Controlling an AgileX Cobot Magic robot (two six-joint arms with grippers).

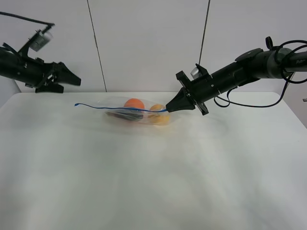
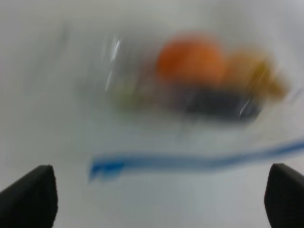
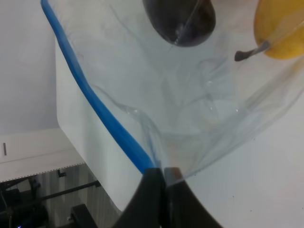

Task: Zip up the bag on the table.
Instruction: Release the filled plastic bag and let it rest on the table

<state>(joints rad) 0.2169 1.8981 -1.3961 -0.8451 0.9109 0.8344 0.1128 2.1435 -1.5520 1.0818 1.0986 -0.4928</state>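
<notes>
The bag (image 1: pixel 136 113) lies on the table (image 1: pixel 153 167) at the back middle, clear plastic with an orange (image 1: pixel 134 103), a yellow pear (image 1: pixel 159 117) and a dark purple item (image 1: pixel 125 115) inside. Its blue zipper strip (image 1: pixel 115 108) runs along the top edge and is lifted at the right end. My right gripper (image 1: pixel 169 108) is shut on that end; the right wrist view shows the fingers (image 3: pixel 153 183) pinching the strip (image 3: pixel 95 107) and the bag corner. My left gripper (image 1: pixel 71 84) hangs open above the table, left of the bag. The blurred left wrist view shows the strip (image 2: pixel 190 161) between its spread fingertips (image 2: pixel 28 194).
White wall panels stand behind the table. A black cable (image 1: pixel 249 105) droops from the right arm over the back right of the table. The table's left edge and the floor beyond it show in the right wrist view.
</notes>
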